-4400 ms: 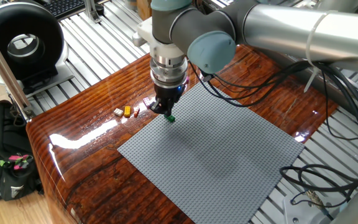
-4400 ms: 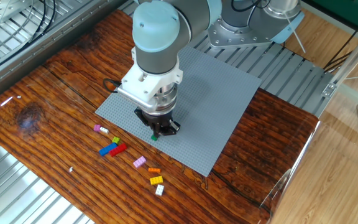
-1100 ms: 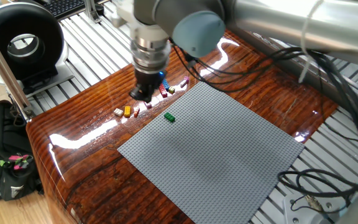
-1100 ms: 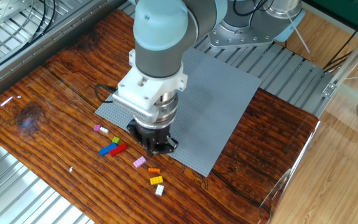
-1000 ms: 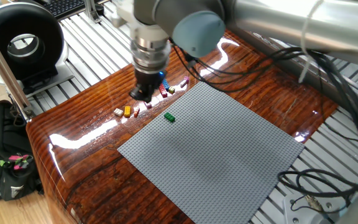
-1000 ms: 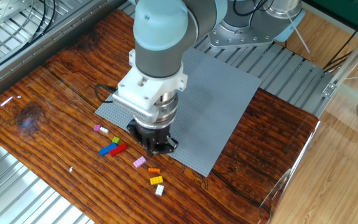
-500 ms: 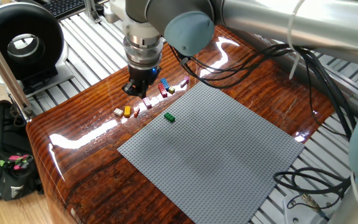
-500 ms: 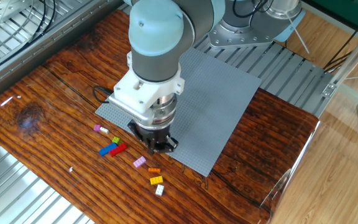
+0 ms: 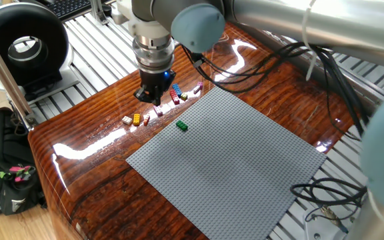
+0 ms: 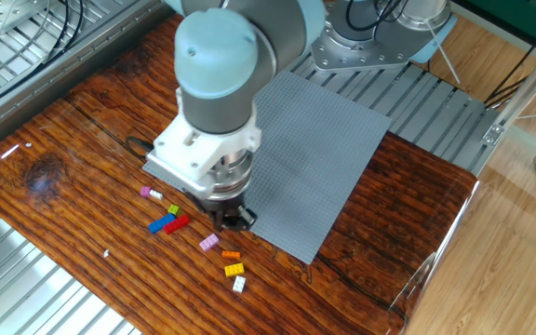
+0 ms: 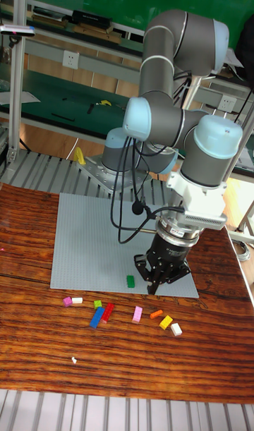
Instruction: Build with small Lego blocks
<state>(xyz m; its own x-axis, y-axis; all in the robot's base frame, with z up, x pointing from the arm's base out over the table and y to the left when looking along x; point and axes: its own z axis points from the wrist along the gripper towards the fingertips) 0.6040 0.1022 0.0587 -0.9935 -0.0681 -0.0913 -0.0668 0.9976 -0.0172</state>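
Observation:
A green brick (image 9: 182,125) sits alone on the grey baseplate (image 9: 245,167) near its edge, and it also shows in the tall view as the green brick (image 11: 130,281). The other small Lego blocks lie in a loose row on the wood: pink (image 11: 137,314), orange (image 11: 156,314), yellow (image 11: 166,322), white (image 11: 176,329), red (image 11: 107,312) and blue (image 11: 96,318). My gripper (image 11: 161,285) hangs over the wood just off the baseplate's edge, close above the pink brick (image 10: 209,242). Its fingers are nearly closed with nothing between them.
A black round device (image 9: 24,47) and a metal pole (image 9: 2,63) stand at the table's left end, and a black bag (image 9: 5,173) lies on the floor. Cables (image 9: 272,63) trail from the arm over the baseplate's far side. Slatted metal (image 10: 63,298) surrounds the wooden top.
The gripper let go of the green brick on the baseplate, rose, and moved off the plate toward the row of loose bricks. Over the last second it shifted slightly further along the row.

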